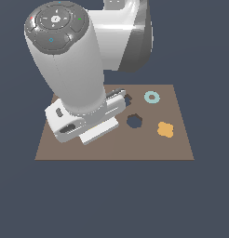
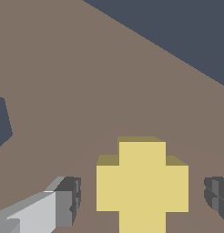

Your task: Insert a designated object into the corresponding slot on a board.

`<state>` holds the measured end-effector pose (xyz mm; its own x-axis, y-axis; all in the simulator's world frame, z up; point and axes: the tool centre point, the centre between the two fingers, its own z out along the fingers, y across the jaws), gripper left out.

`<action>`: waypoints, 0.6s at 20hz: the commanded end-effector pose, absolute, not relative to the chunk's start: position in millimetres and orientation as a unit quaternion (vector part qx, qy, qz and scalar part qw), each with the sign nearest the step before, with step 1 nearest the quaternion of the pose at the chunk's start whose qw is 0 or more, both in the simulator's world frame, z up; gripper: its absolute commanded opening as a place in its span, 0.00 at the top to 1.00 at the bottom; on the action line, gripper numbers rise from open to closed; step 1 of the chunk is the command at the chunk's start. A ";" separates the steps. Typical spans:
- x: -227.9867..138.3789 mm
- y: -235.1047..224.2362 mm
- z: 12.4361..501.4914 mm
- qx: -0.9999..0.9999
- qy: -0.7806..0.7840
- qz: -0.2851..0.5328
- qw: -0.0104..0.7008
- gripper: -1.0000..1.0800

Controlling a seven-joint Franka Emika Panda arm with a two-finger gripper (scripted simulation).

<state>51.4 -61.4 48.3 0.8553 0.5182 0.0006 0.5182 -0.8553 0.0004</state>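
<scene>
Wrist view: the two fingers [image 2: 68,200] stand apart, released, one on each side of the pale-yellow cross piece [image 2: 142,186], with a visible gap between each pad and the piece; nothing is grasped. The cross piece lies flat on the brown board [image 2: 86,68], between the fingers. A dark cutout [image 2: 1,120] shows at the picture's edge, well apart from the piece; its full outline is cut off. Exterior view: the arm [image 1: 70,60] leans over the board's side at the exterior view's left and hides the fingers and the cross piece. A notched dark slot [image 1: 128,98] shows partly, just beside the arm's hand. Near it lies a roughly hexagonal hole [image 1: 133,121]. Further toward the exterior view's right lie a pale-teal ring [image 1: 151,97] and an orange clover piece [image 1: 165,129].
</scene>
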 end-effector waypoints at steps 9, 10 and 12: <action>50.7 -61.3 30.0 0.963 0.268 0.000 0.000 1.00; 50.7 -61.3 30.0 0.963 0.268 0.000 0.000 1.00; 50.7 -61.3 30.0 0.963 0.268 0.000 0.000 1.00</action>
<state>50.9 -62.0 30.9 0.8564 0.5163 0.0002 0.5163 -0.8564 0.0008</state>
